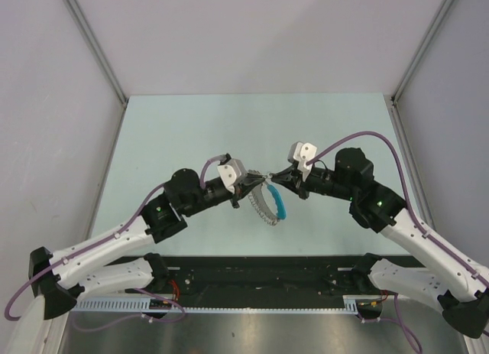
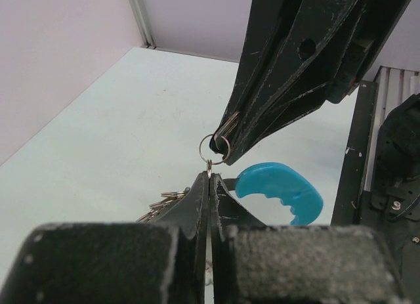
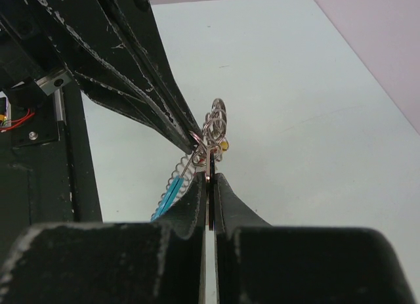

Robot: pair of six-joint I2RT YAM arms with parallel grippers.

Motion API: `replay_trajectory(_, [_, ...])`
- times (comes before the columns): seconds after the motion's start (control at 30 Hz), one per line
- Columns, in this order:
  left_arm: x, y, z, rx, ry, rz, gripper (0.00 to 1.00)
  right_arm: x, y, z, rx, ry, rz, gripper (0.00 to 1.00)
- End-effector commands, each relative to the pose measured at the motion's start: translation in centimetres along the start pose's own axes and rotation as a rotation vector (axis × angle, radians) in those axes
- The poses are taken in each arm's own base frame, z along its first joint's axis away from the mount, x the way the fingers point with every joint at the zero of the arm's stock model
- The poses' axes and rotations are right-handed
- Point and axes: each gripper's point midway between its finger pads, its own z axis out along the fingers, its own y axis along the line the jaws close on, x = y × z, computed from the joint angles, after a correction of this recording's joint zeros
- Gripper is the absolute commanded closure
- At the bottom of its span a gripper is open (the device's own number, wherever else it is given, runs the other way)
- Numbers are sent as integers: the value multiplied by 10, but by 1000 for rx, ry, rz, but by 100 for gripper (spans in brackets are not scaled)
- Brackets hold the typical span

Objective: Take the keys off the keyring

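Note:
Both grippers meet above the table's middle, over the bunch. My left gripper [image 2: 210,176] is shut on the thin wire of the keyring [image 2: 213,146]. Keys stick out beside its left finger. My right gripper [image 3: 209,177] is shut on a key, seen edge-on, and its fingertips [image 2: 226,146] reach in from above in the left wrist view. The blue strap [image 2: 279,189] hangs below, edge-on [image 3: 169,194] in the right wrist view. From above I see the left gripper [image 1: 256,182], the right gripper [image 1: 273,176] and the strap [image 1: 278,202].
A silvery wire coil [image 1: 263,209] dangles under the bunch beside the strap, also seen as a coil [image 3: 182,167] in the right wrist view. The pale green table [image 1: 191,132] is walled left, right and back. A black rail [image 1: 260,270] runs along the near edge.

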Motion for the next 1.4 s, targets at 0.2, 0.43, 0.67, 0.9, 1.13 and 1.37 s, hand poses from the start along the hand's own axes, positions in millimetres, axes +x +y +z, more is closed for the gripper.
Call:
replay_trajectory(0.2, [-36,-3,-6,13,-147,6,100,0,20,-4,-77,18,42,100])
replay_trajectory(0.43, [-45,-7,-8,38,-186,-1,100,12,25,1,-80,55,28,100])
replay_trajectory(0.67, [-47,-11,-14,56,-214,13,100,15,18,-3,-24,42,17,100])
replay_trajectory(0.9, [-56,-22,-17,114,-268,5,100,14,21,-4,-25,8,15,100])
replay_trajectory(1.13, [-64,-25,-25,141,-335,-14,100,7,30,-3,-62,-33,8,100])
replay_trajectory(1.37, [-66,-24,-27,158,-351,-42,100,5,40,0,-83,-36,9,98])
